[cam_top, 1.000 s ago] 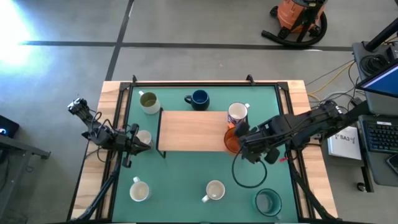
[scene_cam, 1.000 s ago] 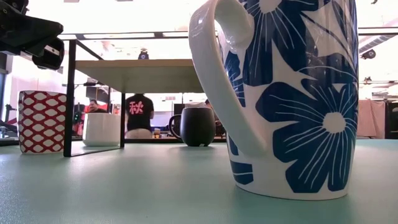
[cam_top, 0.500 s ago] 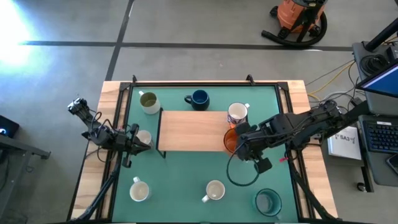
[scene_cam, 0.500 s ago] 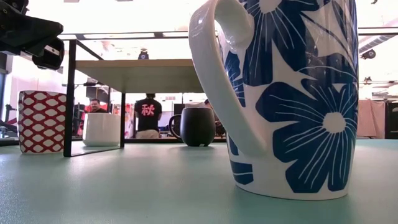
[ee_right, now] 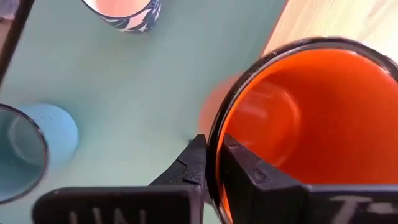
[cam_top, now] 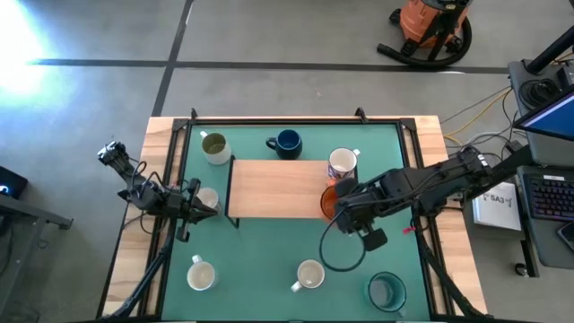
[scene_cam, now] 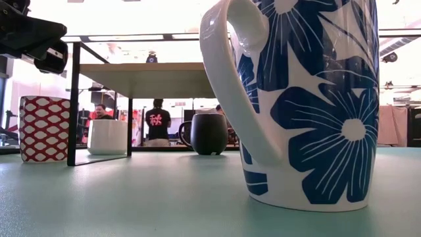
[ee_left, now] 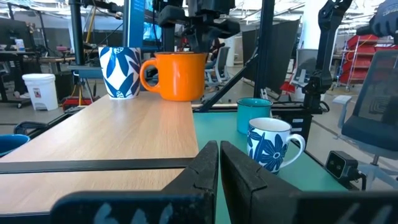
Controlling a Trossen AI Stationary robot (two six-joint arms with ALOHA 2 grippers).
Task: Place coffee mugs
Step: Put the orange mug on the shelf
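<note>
Right hand [ee_right: 210,163] closed on orange mug [ee_right: 298,124] rim.

**Surfaces as I see them**

I see a smooth, matt green mat [cam_top: 269,251] with pale wood at the worktop's edges. The raised shelf [cam_top: 278,187] looks like light, grained wood on dark metal legs. The flowered mug [scene_cam: 309,99] and orange mug [ee_left: 175,74] look glossy, like glazed ceramic.
</note>
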